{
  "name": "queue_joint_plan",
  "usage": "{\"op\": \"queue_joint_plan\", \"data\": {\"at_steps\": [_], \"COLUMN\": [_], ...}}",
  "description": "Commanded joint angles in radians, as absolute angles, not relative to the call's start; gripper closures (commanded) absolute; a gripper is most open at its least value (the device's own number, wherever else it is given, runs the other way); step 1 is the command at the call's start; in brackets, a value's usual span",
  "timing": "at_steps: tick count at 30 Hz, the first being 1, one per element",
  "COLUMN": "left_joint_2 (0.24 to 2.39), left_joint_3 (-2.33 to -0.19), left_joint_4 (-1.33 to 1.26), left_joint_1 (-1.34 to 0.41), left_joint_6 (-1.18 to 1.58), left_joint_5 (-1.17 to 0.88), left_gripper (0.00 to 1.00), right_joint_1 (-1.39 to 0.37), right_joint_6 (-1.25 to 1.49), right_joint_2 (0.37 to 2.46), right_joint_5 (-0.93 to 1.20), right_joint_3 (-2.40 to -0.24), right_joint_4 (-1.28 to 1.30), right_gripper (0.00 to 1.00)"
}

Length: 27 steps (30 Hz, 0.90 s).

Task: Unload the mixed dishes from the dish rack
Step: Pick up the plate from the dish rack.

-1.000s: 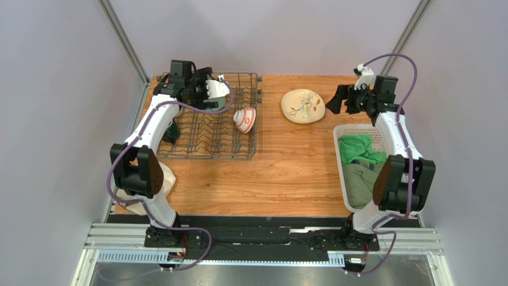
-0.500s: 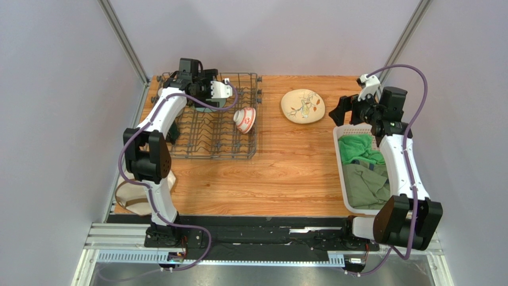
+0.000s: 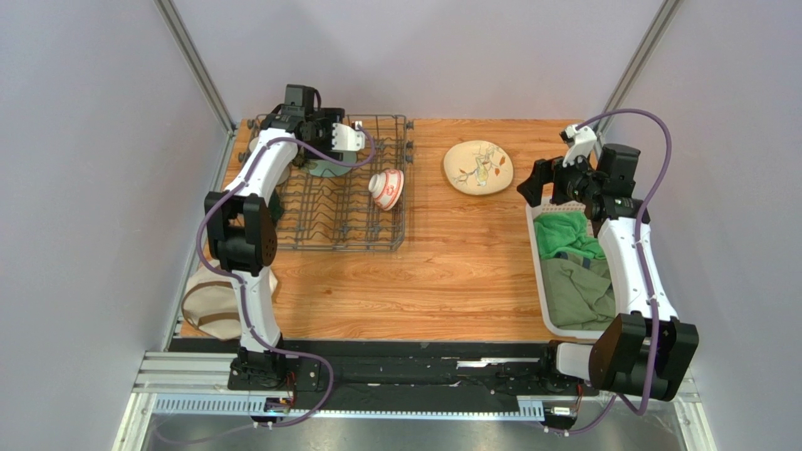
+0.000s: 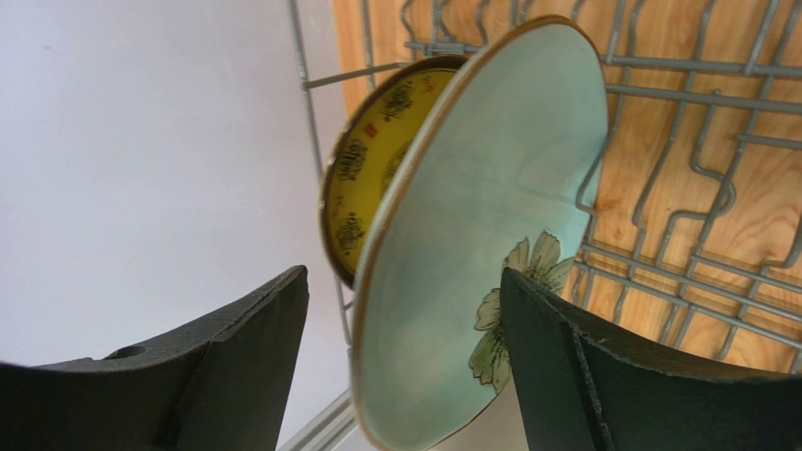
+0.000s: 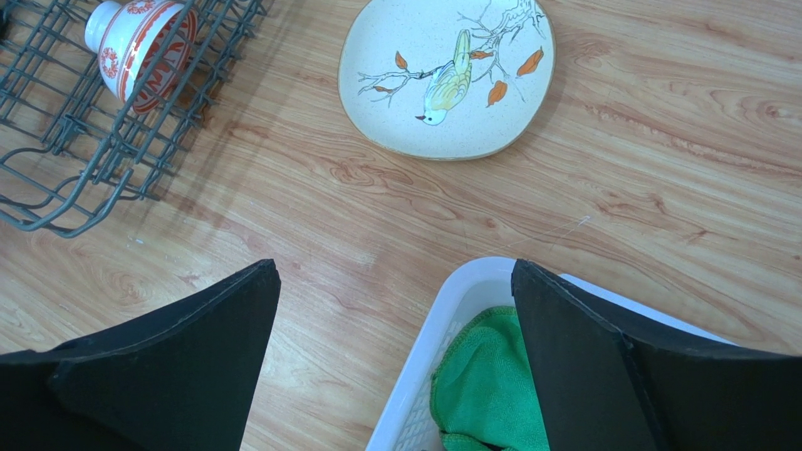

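Observation:
The grey wire dish rack (image 3: 339,230) stands at the table's back left. A pale green flowered plate (image 4: 480,235) stands on edge in it, with a yellow-and-dark patterned plate (image 4: 372,155) right behind. My left gripper (image 4: 405,277) is open, one finger on each side of the green plate's rim, not closed on it; in the top view it (image 3: 318,155) is over the rack's back left corner. A small red-and-white bowl (image 3: 386,188) lies on its side in the rack. A cream plate with a bird (image 3: 478,166) lies on the table. My right gripper (image 3: 534,178) is open and empty.
A white slotted basket (image 3: 541,272) with green cloths (image 3: 569,235) stands along the right edge, under my right gripper (image 5: 395,268). A beige rounded object (image 3: 221,305) lies at the near left corner. Grey walls close in the left, back and right.
My left arm swung toward the back and brought its gripper down over the green plate. My right gripper drew back a little to over the basket's far corner.

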<state>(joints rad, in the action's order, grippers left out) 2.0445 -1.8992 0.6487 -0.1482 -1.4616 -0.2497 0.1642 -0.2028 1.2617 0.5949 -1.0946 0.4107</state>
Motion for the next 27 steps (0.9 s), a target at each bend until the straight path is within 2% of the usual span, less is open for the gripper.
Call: {"op": "queue_joint_plan", "data": {"at_steps": [1, 11, 14, 15, 18, 27], "left_joint_2": [2.056, 2.062, 2.069, 2.072, 2.074, 2.091], "left_joint_3": [-1.950, -1.985, -1.997, -2.000, -2.002, -2.003], "left_joint_4": [0.736, 0.796, 0.822, 0.837, 0.848, 0.853], "left_joint_1": [-0.140, -0.138, -0.138, -0.140, -0.140, -0.140], "left_joint_6": [-1.537, -1.581, -1.595, -1.597, -1.605, -1.614], "left_joint_5": [-0.259, -0.256, -0.249, -0.247, -0.236, -0.215], "left_gripper": [0.20, 0.30, 0.40, 0.46, 0.53, 0.55], "right_joint_1": [0.160, 0.160, 0.160, 0.160, 0.160, 0.160], "right_joint_6": [-0.221, -0.218, -0.221, -0.222, -0.224, -0.218], "right_joint_2": [1.253, 1.255, 1.253, 1.252, 1.252, 1.252], "right_joint_5": [0.603, 0.609, 0.606, 0.606, 0.604, 0.612], "right_joint_3": [-1.077, -1.057, -1.054, -1.051, -1.046, -1.042], "right_joint_4": [0.382, 0.364, 0.365, 0.365, 0.362, 0.362], "right_gripper": [0.02, 0.02, 0.02, 0.02, 0.02, 0.03]}}
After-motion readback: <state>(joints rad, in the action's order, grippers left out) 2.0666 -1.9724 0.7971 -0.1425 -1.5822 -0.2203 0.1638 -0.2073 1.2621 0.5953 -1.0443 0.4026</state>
